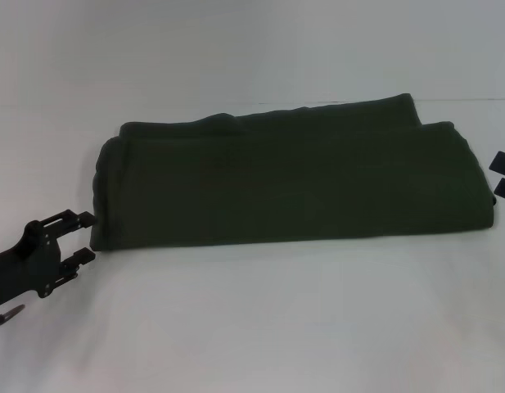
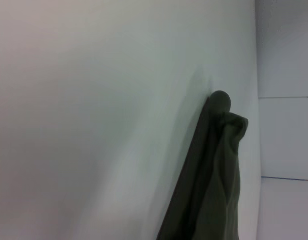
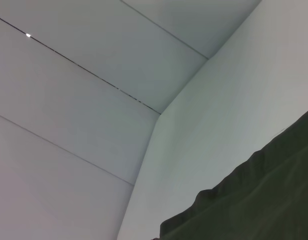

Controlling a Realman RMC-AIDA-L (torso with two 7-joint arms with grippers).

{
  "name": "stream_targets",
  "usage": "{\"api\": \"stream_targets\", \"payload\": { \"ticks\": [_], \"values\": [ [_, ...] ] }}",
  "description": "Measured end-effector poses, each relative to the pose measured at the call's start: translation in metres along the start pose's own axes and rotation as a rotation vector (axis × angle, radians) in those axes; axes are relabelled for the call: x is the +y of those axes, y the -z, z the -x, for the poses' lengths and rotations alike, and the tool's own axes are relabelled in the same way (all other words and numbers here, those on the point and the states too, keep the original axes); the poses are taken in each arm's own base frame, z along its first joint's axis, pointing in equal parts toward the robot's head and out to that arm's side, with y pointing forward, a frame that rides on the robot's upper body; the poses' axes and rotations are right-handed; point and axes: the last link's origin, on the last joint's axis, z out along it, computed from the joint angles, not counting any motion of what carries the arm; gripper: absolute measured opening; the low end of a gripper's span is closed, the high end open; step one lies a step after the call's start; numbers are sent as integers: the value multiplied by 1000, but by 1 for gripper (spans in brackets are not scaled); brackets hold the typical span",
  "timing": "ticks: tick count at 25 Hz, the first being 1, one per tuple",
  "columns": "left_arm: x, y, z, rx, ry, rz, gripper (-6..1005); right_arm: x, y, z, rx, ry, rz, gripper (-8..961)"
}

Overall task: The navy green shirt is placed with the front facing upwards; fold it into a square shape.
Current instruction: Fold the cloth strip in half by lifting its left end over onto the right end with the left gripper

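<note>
The dark olive-green shirt (image 1: 285, 176) lies folded into a long wide band across the middle of the white table, its print hidden. My left gripper (image 1: 87, 237) is open at the shirt's left end, fingertips just beside the folded edge, holding nothing. My right gripper (image 1: 503, 175) is open at the shirt's right end, only its two fingertips in view at the frame's edge. The left wrist view shows the shirt's folded end (image 2: 213, 170). The right wrist view shows a stretch of the shirt's edge (image 3: 253, 200).
The white table (image 1: 260, 319) spreads in front of and behind the shirt. A white wall with panel seams (image 3: 84, 75) stands beyond the table's far edge.
</note>
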Motion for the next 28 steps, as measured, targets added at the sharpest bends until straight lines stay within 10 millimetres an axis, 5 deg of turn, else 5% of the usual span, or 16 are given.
{"api": "stream_targets", "payload": {
  "ticks": [28],
  "values": [
    [7, -39, 4, 6, -35, -50, 642, -2, 4, 1, -15, -8, -8, 942]
  ]
}}
